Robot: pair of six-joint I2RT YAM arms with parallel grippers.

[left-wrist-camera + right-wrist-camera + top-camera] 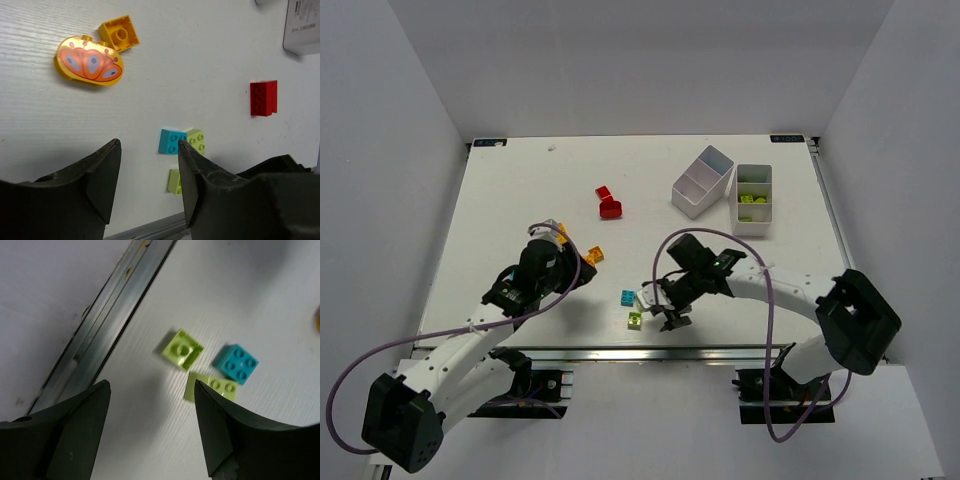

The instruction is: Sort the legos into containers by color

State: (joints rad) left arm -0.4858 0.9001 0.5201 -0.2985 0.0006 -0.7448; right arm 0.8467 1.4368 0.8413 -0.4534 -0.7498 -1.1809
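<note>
The left arm stretches forward over the white table. The left gripper is parted and empty, near one orange oval patterned piece and one yellow square brick. Two red bricks lie farther back. By the front edge sit one cyan brick and two lime bricks. The right arm bends inward over them, and the right gripper is spread, holding nothing. At far right stand two containers: an angled white divided plastic tray and a straight white divided tray holding lime bricks.
</note>
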